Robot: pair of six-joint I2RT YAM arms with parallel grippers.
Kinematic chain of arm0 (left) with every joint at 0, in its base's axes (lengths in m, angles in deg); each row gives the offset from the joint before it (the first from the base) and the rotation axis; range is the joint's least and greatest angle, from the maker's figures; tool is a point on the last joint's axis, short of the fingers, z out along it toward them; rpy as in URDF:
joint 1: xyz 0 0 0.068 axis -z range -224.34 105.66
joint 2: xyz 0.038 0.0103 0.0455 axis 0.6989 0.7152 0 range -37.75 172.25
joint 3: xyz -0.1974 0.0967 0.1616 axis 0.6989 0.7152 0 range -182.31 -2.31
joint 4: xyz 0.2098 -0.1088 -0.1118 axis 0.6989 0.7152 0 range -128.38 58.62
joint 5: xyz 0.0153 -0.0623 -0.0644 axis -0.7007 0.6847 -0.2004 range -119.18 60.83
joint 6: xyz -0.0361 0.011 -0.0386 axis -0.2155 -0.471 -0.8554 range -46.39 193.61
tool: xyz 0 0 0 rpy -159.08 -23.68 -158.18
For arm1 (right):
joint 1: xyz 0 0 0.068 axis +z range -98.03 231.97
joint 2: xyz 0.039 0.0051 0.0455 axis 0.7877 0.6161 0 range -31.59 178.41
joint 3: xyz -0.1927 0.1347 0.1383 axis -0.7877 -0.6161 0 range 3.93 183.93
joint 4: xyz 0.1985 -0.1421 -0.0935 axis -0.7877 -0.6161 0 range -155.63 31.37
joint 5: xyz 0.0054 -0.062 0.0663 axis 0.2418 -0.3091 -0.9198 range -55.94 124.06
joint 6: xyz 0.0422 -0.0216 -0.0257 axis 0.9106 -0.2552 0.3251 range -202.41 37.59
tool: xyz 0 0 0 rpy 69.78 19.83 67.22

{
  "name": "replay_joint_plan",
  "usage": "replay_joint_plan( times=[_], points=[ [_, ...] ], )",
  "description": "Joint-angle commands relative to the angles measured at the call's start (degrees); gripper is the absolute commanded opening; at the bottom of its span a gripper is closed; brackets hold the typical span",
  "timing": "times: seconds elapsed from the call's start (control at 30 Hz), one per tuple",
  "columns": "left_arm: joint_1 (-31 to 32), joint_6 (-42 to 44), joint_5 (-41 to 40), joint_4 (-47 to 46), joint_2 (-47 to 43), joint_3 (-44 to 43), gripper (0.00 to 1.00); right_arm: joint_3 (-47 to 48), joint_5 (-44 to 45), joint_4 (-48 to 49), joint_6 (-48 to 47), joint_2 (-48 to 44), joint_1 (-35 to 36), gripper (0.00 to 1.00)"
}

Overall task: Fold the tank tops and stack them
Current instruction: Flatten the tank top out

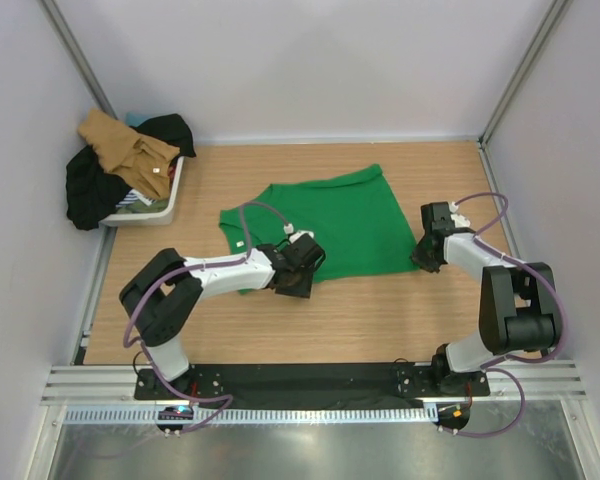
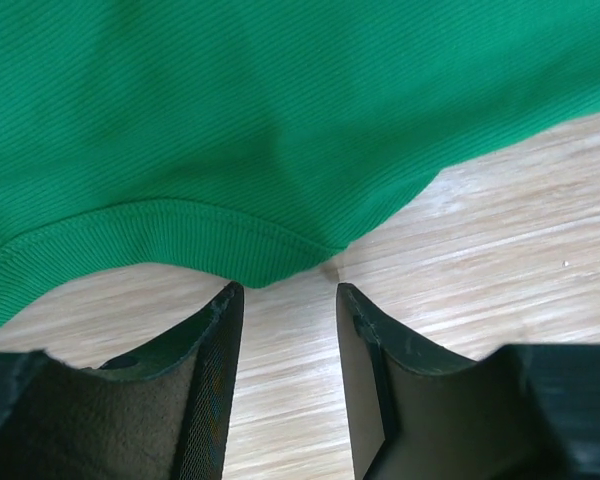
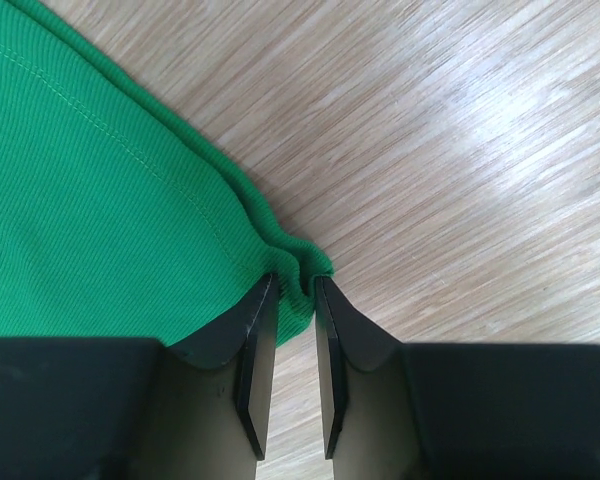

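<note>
The green tank top [image 1: 330, 225] lies spread flat on the wooden table. My left gripper [image 1: 295, 283] sits at its near left edge. In the left wrist view this gripper [image 2: 288, 288] is open over bare wood, and the curved green hem [image 2: 180, 235] lies just beyond its fingertips. My right gripper [image 1: 423, 258] is at the near right corner of the top. In the right wrist view the jaws [image 3: 296, 280] are closing on a bunched fold of that green corner [image 3: 298, 262]. The tan tank top [image 1: 125, 150] lies crumpled on a pile at the far left.
A white tray [image 1: 170, 200] at the far left holds the pile, with black garments [image 1: 90, 190] spilling over its side. Pale walls enclose the table on three sides. Bare wood [image 1: 380, 310] lies between the green top and the arm bases.
</note>
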Motion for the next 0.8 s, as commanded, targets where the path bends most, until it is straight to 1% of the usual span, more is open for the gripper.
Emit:
replay_joint_plan(
  times=[0.0,0.1,0.17,0.23,0.3,0.33,0.37,0.4,0.43,0.6,0.63,0.77],
  points=[
    [-0.6,-0.2,-2.0,-1.9,0.8,-2.1,0.43,1.5,1.2,2.1,0.6,-0.3,0.2,0.27],
    [-0.6,-0.2,-1.8,-3.1,2.4,-3.4,0.41,1.5,0.9,2.2,0.5,0.4,0.2,0.27],
    [-0.7,-0.1,-2.2,-2.6,3.1,-4.5,0.37,1.6,0.8,2.4,0.5,0.7,0.2,0.26],
    [-0.7,0.0,-2.3,-2.7,4.1,-5.7,0.32,1.5,0.7,2.4,0.4,0.7,0.2,0.21],
    [-0.8,0.1,-2.5,-2.6,4.8,-6.6,0.25,1.5,0.6,2.4,0.3,0.7,0.2,0.13],
    [-0.8,0.2,-2.5,-2.2,5.3,-6.8,0.22,1.4,0.6,2.5,0.2,0.7,0.1,0.12],
    [-0.8,0.3,-2.6,-2.1,5.4,-7.0,0.10,1.4,0.7,2.2,0.2,0.7,0.2,0.09],
    [-0.8,0.3,-2.7,-1.8,5.4,-7.2,0.04,1.3,0.7,2.2,0.2,0.6,0.2,0.03],
    [-0.9,0.7,-2.9,-0.5,5.2,-7.5,0.00,1.5,0.6,1.9,0.0,0.5,0.2,0.01],
    [-0.9,2.3,-2.9,4.2,-0.1,-7.3,0.00,2.1,2.4,-2.1,-0.3,-1.3,0.4,0.01],
    [-1.0,2.6,-1.5,5.9,-1.0,-7.3,0.00,2.3,2.4,-2.9,-0.5,-2.1,0.4,0.01],
    [-1.2,3.6,4.9,7.6,-5.6,-5.8,0.00,3.5,2.4,-7.0,-0.9,-4.4,1.3,0.01]
  ],
)
